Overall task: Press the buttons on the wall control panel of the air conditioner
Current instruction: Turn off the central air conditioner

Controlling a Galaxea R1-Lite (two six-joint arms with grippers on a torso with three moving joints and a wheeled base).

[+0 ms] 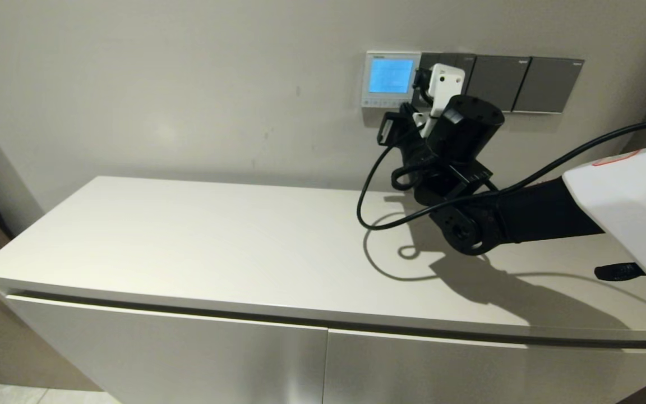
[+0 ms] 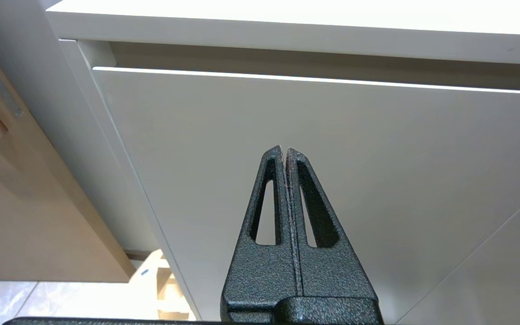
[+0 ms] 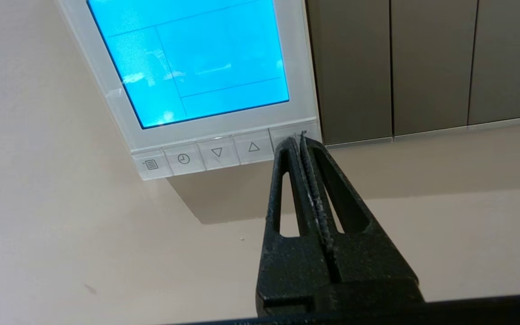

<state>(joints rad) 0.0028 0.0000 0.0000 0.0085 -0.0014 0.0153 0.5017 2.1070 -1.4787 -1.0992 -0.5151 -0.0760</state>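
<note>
Control panel [image 1: 391,79] left of switch plates [image 1: 516,83], above cabinet [image 1: 255,247].

We're in a home: white cabinet [image 1: 244,241] against a beige wall [image 1: 160,84], thermostat panel [image 1: 390,78] beside grey switch plates [image 1: 519,84].

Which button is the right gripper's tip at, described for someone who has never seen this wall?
On the beige wall above the white cabinet, find the small square white plastic control panel with its blue-lit screen, left of the dark grey switch plates. Its bottom edge holds a row of small pale buttons; the shut right gripper covers the last button, nearest those plates, beside the up-triangle button.
</note>
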